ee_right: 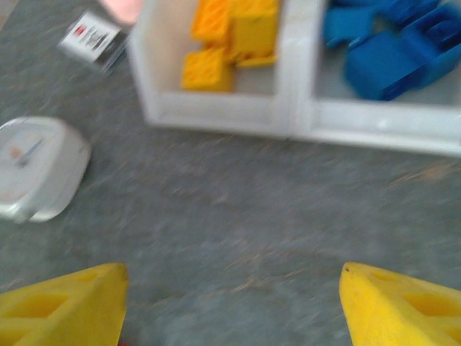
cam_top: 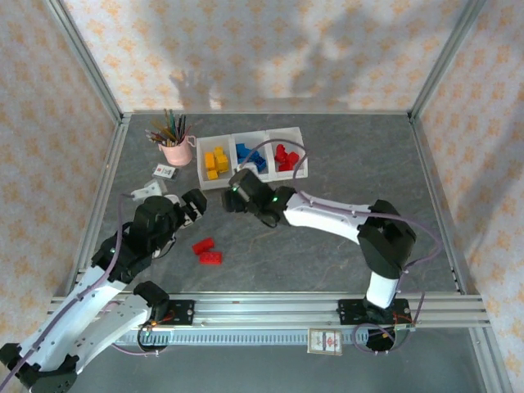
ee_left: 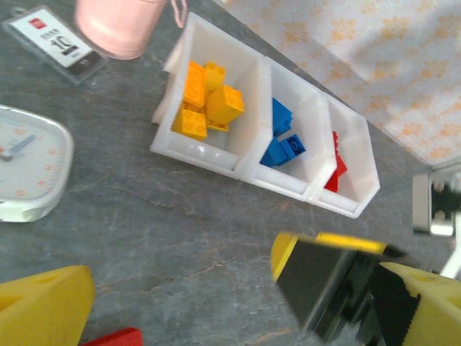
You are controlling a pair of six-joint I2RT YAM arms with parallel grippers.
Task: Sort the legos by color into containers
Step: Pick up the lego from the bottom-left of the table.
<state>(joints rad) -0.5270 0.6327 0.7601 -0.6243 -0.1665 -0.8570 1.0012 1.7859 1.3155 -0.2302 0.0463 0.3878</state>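
Observation:
The white three-bin tray (cam_top: pixel 232 139) stands at the back: yellow bricks (cam_top: pixel 216 161) in its left bin, blue bricks (cam_top: pixel 250 155) in the middle, red bricks (cam_top: pixel 286 156) on the right. Two red bricks (cam_top: pixel 206 250) lie loose on the table in front. My left gripper (cam_top: pixel 194 205) hovers open and holds nothing, just behind them; one red brick (ee_left: pixel 112 337) peeks in at its view's bottom edge. My right gripper (cam_top: pixel 236 191) is open with nothing between its fingers (ee_right: pixel 400 303), over bare table in front of the tray (ee_right: pixel 288 115). The left wrist view also shows the tray (ee_left: pixel 245 162).
A pink cup of pencils (cam_top: pixel 174 147) stands left of the tray. A small card (cam_top: pixel 164 172) and a white dial timer (cam_top: pixel 147 190) lie below the cup. The timer (ee_left: pixel 29 173) is close to my left gripper. Metal frame rails border the table.

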